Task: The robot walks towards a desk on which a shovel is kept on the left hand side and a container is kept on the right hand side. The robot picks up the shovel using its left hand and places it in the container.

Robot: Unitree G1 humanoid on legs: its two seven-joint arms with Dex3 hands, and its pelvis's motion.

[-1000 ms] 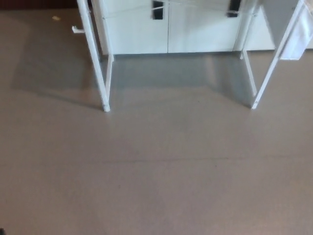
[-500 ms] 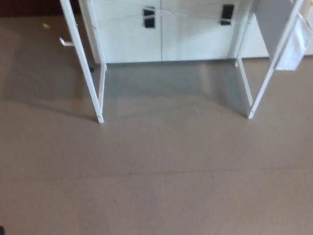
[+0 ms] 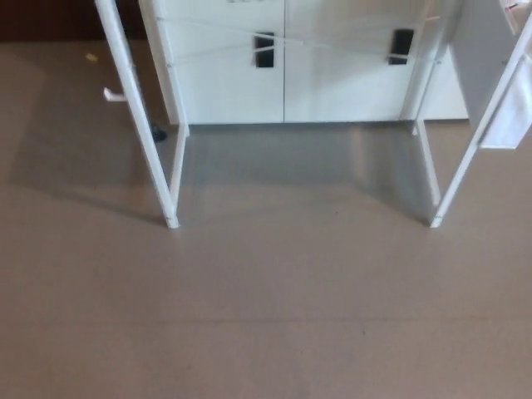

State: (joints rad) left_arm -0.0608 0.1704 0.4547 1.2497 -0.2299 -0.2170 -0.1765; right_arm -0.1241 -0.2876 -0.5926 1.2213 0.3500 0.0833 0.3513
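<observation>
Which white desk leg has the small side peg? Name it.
The front left leg: a small white peg juts from its left side; the front right leg has none.

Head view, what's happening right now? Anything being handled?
Nothing is being handled. The camera looks down at a bare brownish floor with the white legs of a desk ahead and a white cabinet with two dark handles behind them. The desk's top is out of frame, so neither the shovel nor the container shows. Neither of the robot's hands is in view. It looks like the approach stage, before any pickup.
</observation>
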